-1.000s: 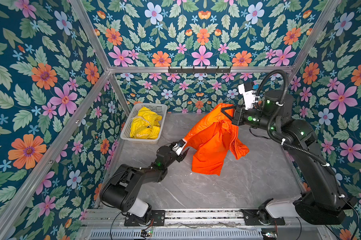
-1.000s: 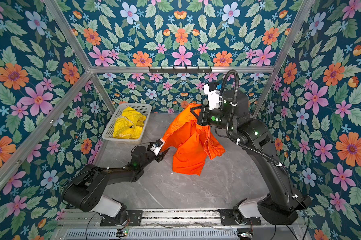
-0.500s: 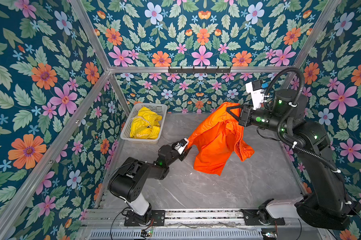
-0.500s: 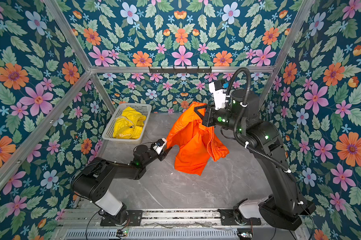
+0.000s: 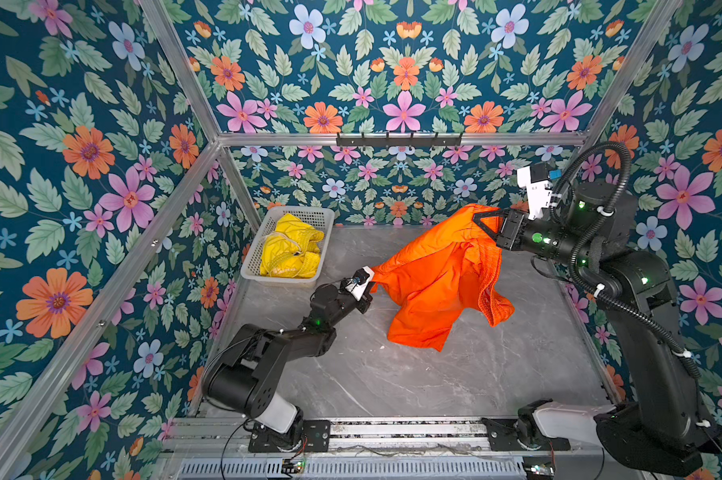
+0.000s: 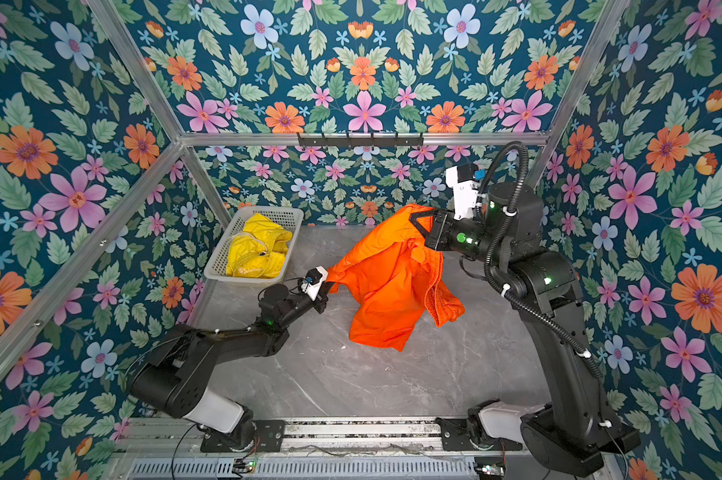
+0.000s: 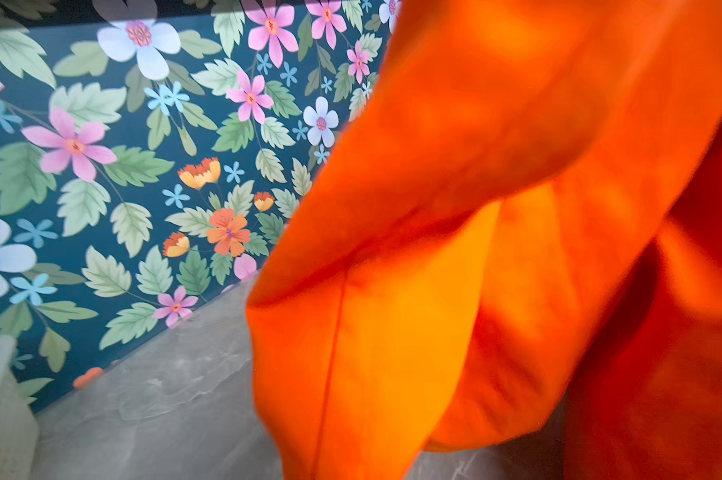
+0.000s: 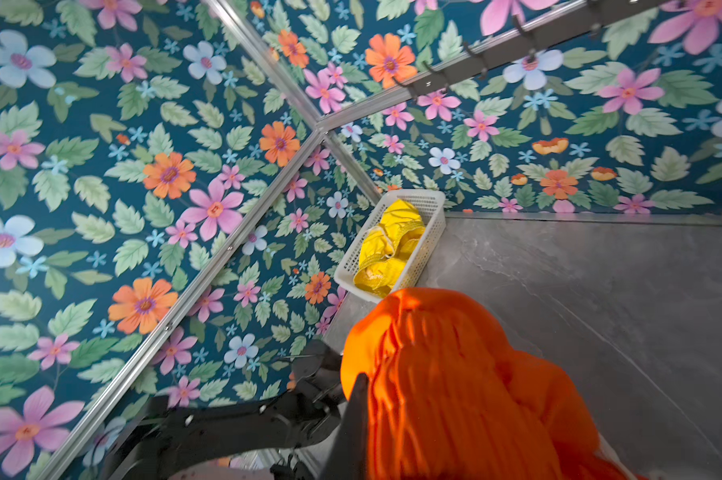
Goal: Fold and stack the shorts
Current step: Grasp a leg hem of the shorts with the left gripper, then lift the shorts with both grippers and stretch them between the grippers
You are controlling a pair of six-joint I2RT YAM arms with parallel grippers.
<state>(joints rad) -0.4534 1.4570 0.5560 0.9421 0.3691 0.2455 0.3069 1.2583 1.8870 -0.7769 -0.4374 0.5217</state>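
Note:
The orange shorts hang stretched between both grippers above the grey table in both top views. My right gripper is shut on their waistband, high at the back right. My left gripper is shut on a left corner of the cloth, pulled to a point, low near the basket. One leg droops toward the table. In the left wrist view the orange shorts fill the right side and hide the jaws. In the right wrist view a dark finger presses the gathered orange shorts. The yellow shorts lie crumpled in the basket.
A white perforated basket stands at the back left corner against the floral wall. A black hook rail runs along the back wall frame. Floral walls enclose the table on three sides. My left arm shows left of the cloth in the right wrist view.
My left gripper has closed on the left corner of the orange shorts. My right arm has carried the waistband to the right, spreading the cloth between the two grippers.

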